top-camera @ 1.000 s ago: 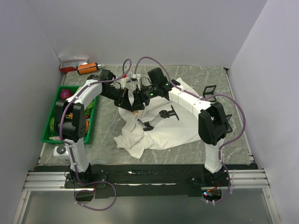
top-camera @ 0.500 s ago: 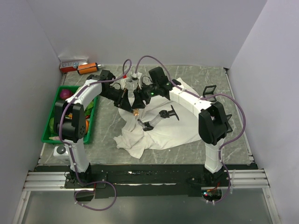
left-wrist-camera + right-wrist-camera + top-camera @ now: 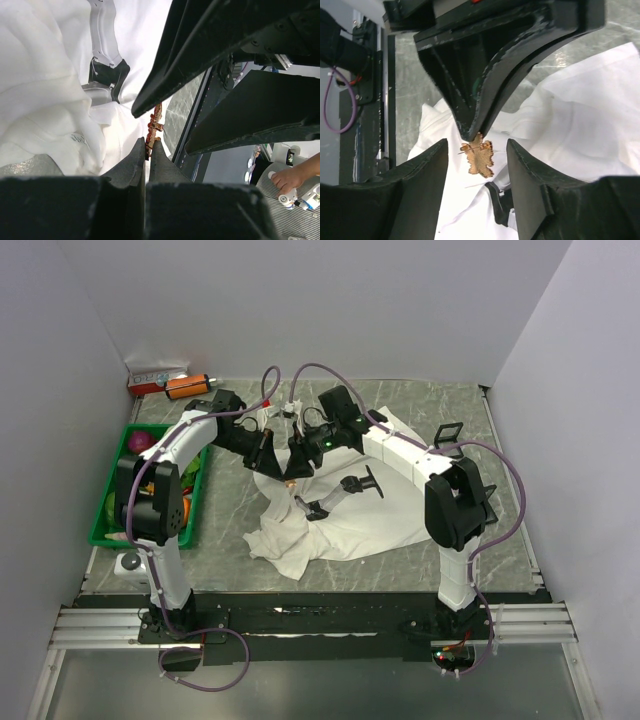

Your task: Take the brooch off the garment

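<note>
The brooch [image 3: 479, 156], a small orange-gold woven piece with its pin sticking out sideways, hangs from the tips of my left gripper [image 3: 148, 145], which is shut on its upper edge. It is a tiny speck [image 3: 288, 481] in the top view. The white garment [image 3: 340, 525] lies crumpled on the table below it, and no cloth shows on the pin. My right gripper [image 3: 477, 149] is open, with one finger on each side of the brooch and neither touching it. The left fingers [image 3: 475, 112] point down between the right ones.
A black and grey tool [image 3: 345, 490] lies on the garment just under the grippers. A green basket [image 3: 100, 535] with fruit stands at the left. An orange-and-black cylinder [image 3: 186, 386] and a small box sit at the back left. A black clip [image 3: 448, 433] lies at the right.
Both grippers have stayed together over the garment, shifting only slightly. The brooch remains in the left gripper and the right jaws still stand apart around it.
</note>
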### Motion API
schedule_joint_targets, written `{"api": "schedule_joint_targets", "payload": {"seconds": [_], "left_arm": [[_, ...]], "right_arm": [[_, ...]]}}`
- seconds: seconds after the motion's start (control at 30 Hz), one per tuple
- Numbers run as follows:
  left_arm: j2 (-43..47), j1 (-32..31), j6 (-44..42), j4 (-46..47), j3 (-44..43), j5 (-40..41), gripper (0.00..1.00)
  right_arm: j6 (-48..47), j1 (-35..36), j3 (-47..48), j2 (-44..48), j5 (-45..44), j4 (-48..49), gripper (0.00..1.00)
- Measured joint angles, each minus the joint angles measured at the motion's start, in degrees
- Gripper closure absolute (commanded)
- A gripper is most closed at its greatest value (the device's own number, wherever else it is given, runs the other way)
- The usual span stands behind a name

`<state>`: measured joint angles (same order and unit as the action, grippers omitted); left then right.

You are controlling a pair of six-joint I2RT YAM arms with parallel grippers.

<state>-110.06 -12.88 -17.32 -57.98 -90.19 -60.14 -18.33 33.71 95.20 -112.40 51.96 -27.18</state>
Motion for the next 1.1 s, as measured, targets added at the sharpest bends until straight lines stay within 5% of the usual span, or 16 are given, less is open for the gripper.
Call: {"api": "schedule_joint_targets", "payload": {"seconds": [0.67,1.1], "left_arm": [[0.0,0.1,0.0,-0.4,0.0,-0.2,0.99],[0.0,0.1,-0.2,-0.5,0.0,-0.2,0.99]], "right_arm": [[-2.0,0.0,0.1,-1.3,1.0,-2.1,0.72],[-1.7,-0.3,0.3,-1.4,3.1,-3.0,0.52]]}}
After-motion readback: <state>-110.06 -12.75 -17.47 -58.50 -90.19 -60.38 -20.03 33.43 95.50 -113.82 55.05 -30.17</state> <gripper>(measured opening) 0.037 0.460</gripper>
